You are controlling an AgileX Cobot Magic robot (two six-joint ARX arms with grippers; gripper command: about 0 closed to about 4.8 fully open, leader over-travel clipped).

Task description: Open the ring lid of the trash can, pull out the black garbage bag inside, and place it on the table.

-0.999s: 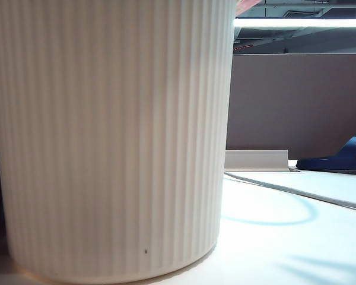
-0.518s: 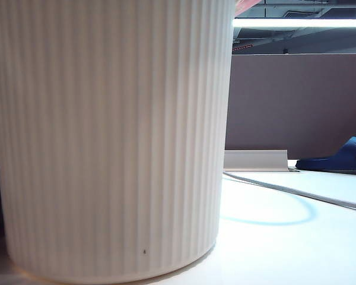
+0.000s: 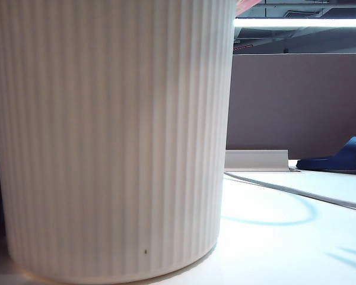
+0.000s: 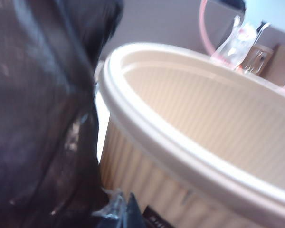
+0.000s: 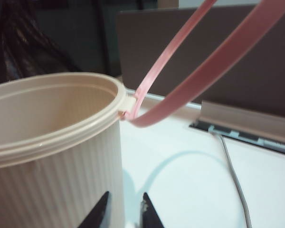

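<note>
White table (image 3: 285, 249), ribbed cream trash can (image 3: 113, 142)

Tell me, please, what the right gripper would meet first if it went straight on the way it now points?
Probably the table: the right gripper points down beside the trash can, its fingertips framing white tabletop. Depth is unclear, so it might graze the can's wall.

A blue slipper (image 3: 338, 157) lies before the grey-brown partition panel (image 3: 296, 101), a grey cable (image 3: 296, 191) nearby.
</note>
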